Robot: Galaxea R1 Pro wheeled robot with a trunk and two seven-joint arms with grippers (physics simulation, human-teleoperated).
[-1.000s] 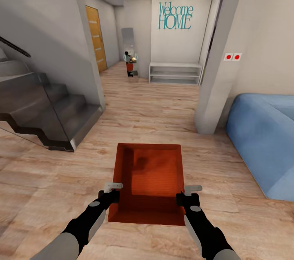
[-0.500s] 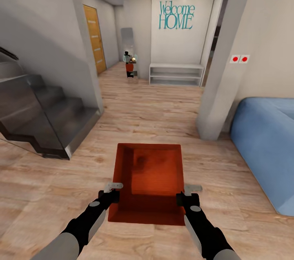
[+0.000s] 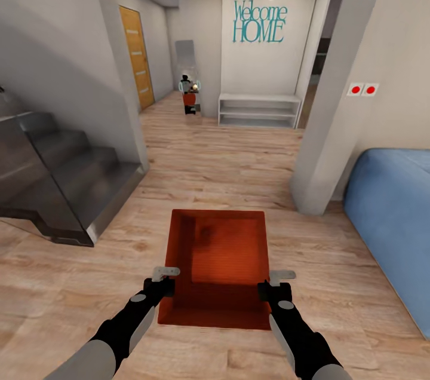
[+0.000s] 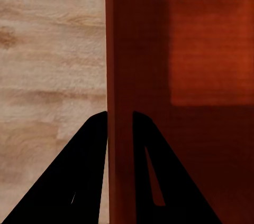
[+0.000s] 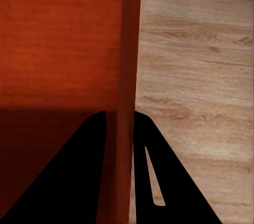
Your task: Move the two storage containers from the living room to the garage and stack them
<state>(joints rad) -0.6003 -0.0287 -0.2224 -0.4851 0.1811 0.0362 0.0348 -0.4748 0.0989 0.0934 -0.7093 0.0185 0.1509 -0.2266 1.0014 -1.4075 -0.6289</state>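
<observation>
One orange-red storage container (image 3: 218,266) held level over light wood-plank floor (image 3: 227,153), between both arms. Dark staircase (image 3: 60,183) left, blue sofa (image 3: 394,207) right, white low shelf (image 3: 258,110) under "Welcome HOME" lettering (image 3: 258,23) ahead. Left tool (image 4: 120,129) pinching container's left wall, one finger inside, one outside. Right tool (image 5: 120,129) pinching right wall likewise.

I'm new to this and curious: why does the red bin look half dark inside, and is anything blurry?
Head view: the storage container is shaded along its near and left inner walls. Left wrist view: a brighter patch lights its ribbed bottom. Right wrist view: the near part is darker; the black fingers are featureless silhouettes.
</observation>
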